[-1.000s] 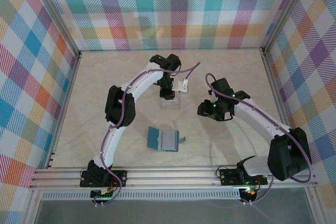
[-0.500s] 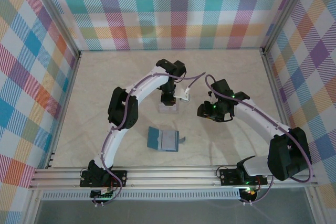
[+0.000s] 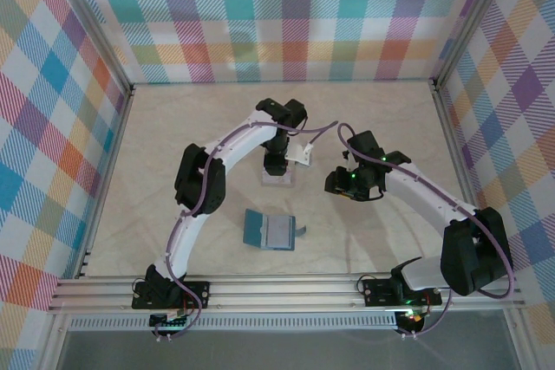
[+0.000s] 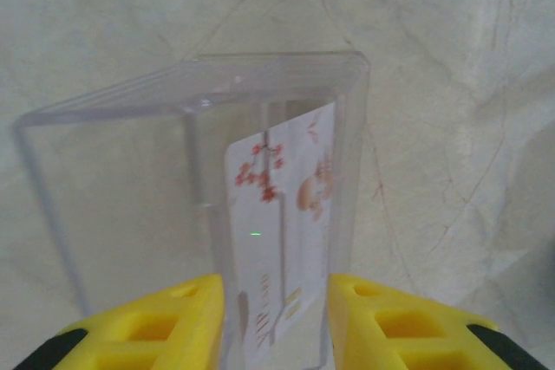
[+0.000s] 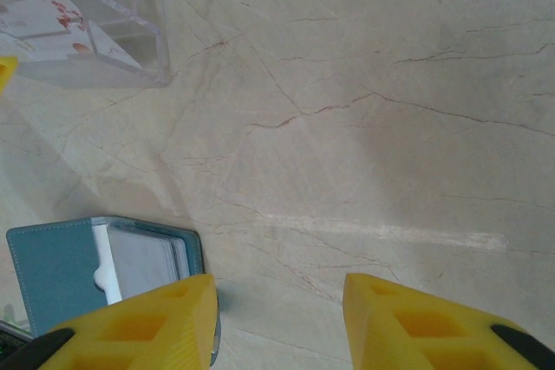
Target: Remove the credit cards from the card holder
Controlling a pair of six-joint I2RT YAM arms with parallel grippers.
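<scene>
Marble-look counter (image 3: 173, 145), plaid walls enclosing it.

Nearest, at 6 o'clock: card holder (image 3: 269, 231) lying open and flat, teal flap at 9 o'clock, pale card (image 5: 143, 259) sitting in its inner pocket.

Further in, at 1 o'clock of the holder: right pincer (image 5: 279, 292) hovering over bare counter, fingers standing part-way apart, gripping nothing.

Furthest, at 12 o'clock of the holder: clear plastic box (image 4: 130, 171) standing on the counter, credit card (image 4: 282, 214) with red floral print lying aslant inside.

Left pincer (image 4: 274, 292) pointing down at the box, yellow fingers parted and flanking the card's near end, a wide gap showing; not clamping it.
</scene>
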